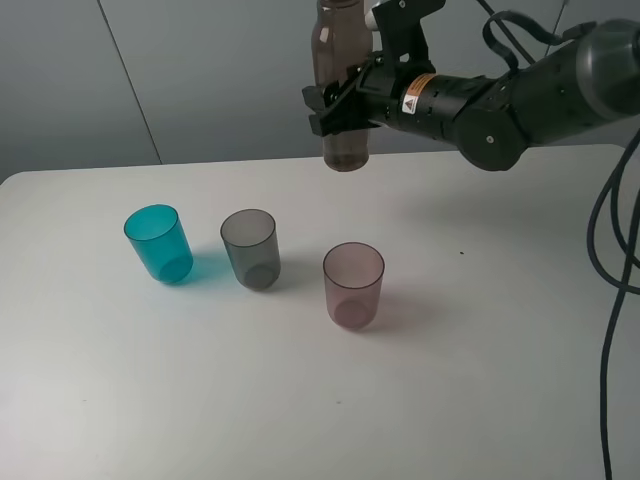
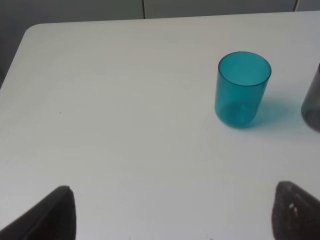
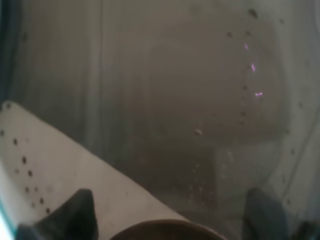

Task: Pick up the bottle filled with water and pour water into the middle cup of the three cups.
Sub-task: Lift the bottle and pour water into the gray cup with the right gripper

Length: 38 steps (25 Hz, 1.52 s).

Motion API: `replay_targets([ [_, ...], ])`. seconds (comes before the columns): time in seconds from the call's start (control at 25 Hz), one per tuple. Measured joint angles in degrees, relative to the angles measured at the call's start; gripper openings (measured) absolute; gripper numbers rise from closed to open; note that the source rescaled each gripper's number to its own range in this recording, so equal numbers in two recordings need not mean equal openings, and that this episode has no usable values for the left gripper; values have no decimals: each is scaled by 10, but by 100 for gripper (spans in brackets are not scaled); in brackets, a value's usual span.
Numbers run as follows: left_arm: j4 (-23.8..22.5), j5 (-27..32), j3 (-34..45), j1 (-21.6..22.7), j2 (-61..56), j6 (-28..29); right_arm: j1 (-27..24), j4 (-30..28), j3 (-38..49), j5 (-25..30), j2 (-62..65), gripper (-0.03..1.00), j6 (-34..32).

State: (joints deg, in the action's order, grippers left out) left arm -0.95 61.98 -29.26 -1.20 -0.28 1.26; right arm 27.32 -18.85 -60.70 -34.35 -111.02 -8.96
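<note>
My right gripper is shut on the smoky brown-grey bottle, holding it upright in the air behind the cups; its neck runs off the top of the exterior view. The bottle fills the right wrist view. On the white table stand the three cups in a row: a teal-blue one, the smoky grey middle cup and a pinkish-mauve one. The bottle hangs above and behind the mauve cup. My left gripper is open, low over the table near the teal cup.
The white table has its rounded far-left corner near the left arm. A black cable hangs down at the right edge. A grey wall stands behind the table.
</note>
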Motion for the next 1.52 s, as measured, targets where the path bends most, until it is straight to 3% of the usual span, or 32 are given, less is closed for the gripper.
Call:
replay_targets([
  [0.24,0,0,0,0,0,-3,14,1,-62,1,-69,4,57],
  [0.84,0,0,0,0,0,-3,27,1,-70,1,-108,4,408],
  [1.52,0,0,0,0,0,-2,27,1,-70,1,-108,4,687],
])
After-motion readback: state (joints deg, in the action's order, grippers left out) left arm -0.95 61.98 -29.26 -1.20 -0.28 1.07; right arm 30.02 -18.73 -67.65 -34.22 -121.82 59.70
